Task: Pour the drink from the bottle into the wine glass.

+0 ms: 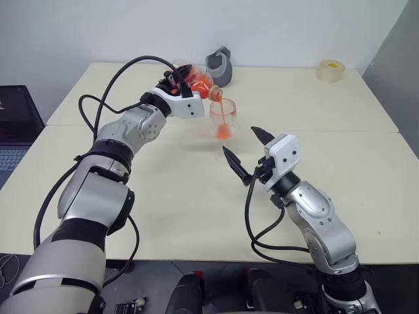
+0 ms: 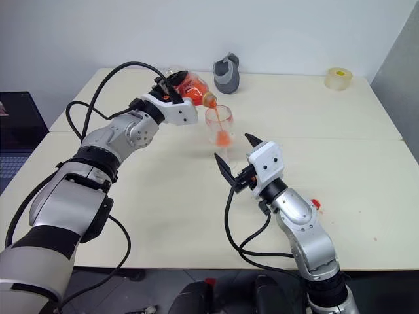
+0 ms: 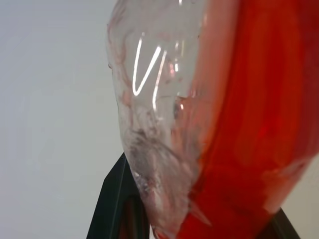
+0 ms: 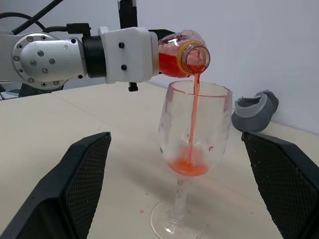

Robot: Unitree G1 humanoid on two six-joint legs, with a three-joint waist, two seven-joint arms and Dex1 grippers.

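Red-orange drink [image 4: 193,107]: falling in a thin stream into the clear stemmed wine glass [image 4: 193,139], pooling low in the bowl.
Bottle [image 4: 182,54]: small clear plastic, tipped mouth-down over the rim so liquid is running out.
Left gripper [image 1: 185,82]: clamping the bottle's body.
Right gripper [image 1: 243,154]: waiting empty, fingers spread wide, near the glass on the cream table [image 1: 340,170].

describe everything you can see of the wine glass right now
The wine glass is clear and colourless, with a tall bowl, a thin stem and a round foot. It stands upright on the pale table, just beyond the open fingers of the right gripper, which do not touch it. A thin stream of the red-orange drink falls into it from the tilted bottle held above its rim by the left gripper. A shallow pool lies in the bowl's bottom, and droplets cling to its wall.
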